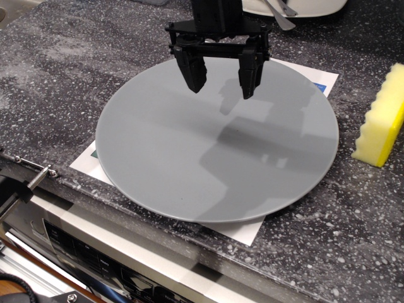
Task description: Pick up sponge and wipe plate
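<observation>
Barely getting started, judging by how things are lying. Hanging over the plate [214,142] at its 12 o'clock side: the black hand [223,81], fingers spread well apart and gripping nothing, only casting a shadow across the grey surface. Sitting well off at 3 o'clock, near the right edge of view: the sponge [382,117], bright yellow with wavy sides, resting on the speckled dark desk [63,82], apart from the plate rim and untouched. Still waiting to be done: reaching to the sponge, closing on it, lifting it, carrying it over and wiping.

Lying flat near the desk's front edge, on a sheet of white paper [243,230] showing at its 5, 8 and 1 o'clock edges: the plate, holding nothing and looking plain and unmarked; impossible to tell any dirt on it. Peeking in at 12 o'clock along the top edge: a white dish [303,7] with a grey utensil [281,16] leaning in it, mostly cropped, other contents not showing.
</observation>
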Tool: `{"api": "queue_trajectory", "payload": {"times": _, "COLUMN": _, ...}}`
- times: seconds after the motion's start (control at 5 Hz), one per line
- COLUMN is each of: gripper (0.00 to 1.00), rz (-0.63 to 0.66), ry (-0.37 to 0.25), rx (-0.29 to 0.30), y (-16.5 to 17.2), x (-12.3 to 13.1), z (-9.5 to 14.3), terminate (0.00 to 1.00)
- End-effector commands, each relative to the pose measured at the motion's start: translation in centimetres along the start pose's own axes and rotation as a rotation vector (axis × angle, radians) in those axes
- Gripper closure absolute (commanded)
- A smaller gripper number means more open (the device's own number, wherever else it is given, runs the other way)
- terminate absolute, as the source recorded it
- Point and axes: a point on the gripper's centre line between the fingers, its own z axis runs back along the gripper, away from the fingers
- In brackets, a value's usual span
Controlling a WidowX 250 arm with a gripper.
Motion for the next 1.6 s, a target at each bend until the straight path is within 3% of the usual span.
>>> {"api": "queue_trajectory", "payload": {"times": 0.0, "gripper": 0.00, "rz": 0.000, "ry": 0.000, "rx": 0.000, "y": 0.0, "x": 0.0, "z": 0.0, "terminate": 0.00}}
{"api": "queue_trajectory", "payload": {"times": 0.4, "gripper": 0.00, "rz": -0.008, "ry": -0.026, "rx": -0.152, "y": -4.7, "x": 1.8, "z": 0.8, "terminate": 0.00}}
{"api": "queue_trajectory", "payload": {"times": 0.8, "gripper": 0.00, "rz": -0.049, "ry": -0.058, "rx": -0.285, "y": -10.4, "x": 2.7, "z": -0.1, "terminate": 0.00}}
{"api": "queue_trajectory", "payload": {"times": 1.0, "gripper": 0.00, "rz": -0.062, "ry": -0.097, "rx": -0.280, "y": -12.0, "x": 2.6, "z": -1.3, "terminate": 0.00}}
{"api": "queue_trajectory", "payload": {"times": 1.4, "gripper": 0.00, "rz": -0.096, "ry": -0.092, "rx": -0.249, "y": -14.2, "x": 3.3, "z": -2.6, "terminate": 0.00}}
